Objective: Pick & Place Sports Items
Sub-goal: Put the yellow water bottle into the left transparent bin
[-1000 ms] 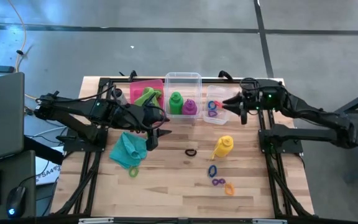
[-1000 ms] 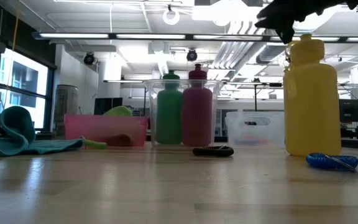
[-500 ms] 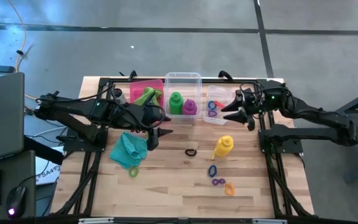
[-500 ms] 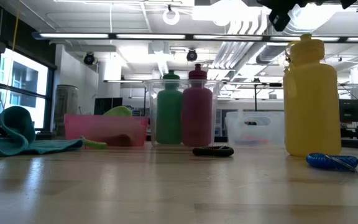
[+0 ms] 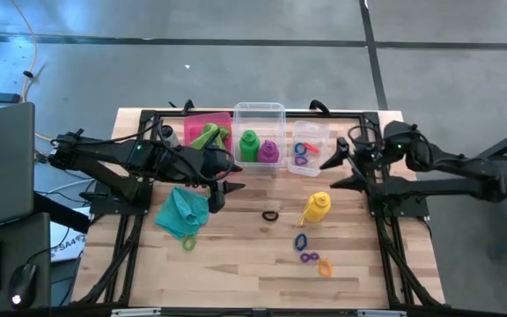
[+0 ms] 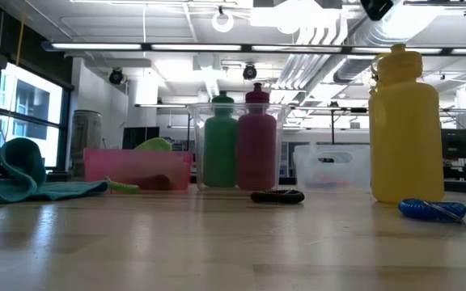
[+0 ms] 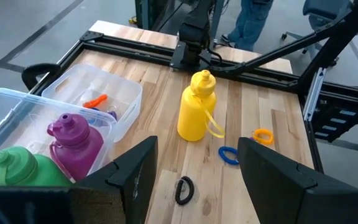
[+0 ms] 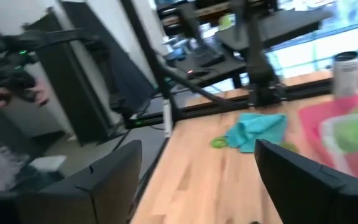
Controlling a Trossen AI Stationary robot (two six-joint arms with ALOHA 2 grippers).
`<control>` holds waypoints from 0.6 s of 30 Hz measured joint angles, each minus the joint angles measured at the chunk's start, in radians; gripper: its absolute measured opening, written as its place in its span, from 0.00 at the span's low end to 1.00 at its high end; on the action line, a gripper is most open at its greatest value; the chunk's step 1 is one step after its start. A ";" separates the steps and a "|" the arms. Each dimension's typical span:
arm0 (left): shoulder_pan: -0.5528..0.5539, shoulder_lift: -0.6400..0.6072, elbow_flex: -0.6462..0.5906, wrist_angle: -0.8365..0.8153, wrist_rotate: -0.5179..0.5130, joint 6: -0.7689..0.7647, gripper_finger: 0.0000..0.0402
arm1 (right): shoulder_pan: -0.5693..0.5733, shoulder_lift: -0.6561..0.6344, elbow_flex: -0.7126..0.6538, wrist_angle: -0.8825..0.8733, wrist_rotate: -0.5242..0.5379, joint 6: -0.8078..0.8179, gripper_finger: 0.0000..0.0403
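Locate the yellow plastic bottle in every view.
High: yellow plastic bottle right of centre.
Low: right side.
Left wrist: centre.
Right wrist: absent.
Shared landmark: purple plastic bottle in the clear plastic bin.

You get the high view straight down over the whole table [image 5: 236, 264], both arms included. Your low view sits at tabletop height, close behind the yellow bottle [image 6: 405, 129], facing the room. The left wrist view looks across toward that same yellow bottle [image 7: 196, 107]. The right wrist view faces the teal cloth [image 8: 258, 130], which the low view catches at its left edge.
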 joint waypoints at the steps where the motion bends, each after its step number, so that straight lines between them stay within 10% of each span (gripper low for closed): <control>1: 0.000 0.000 0.000 0.000 0.000 -0.003 0.54 | 0.015 -0.006 0.000 -0.006 0.002 -0.002 0.76; 18: 0.000 0.000 0.000 0.000 -0.009 -0.072 0.54 | 0.288 -0.017 0.000 -0.318 0.397 -0.166 0.76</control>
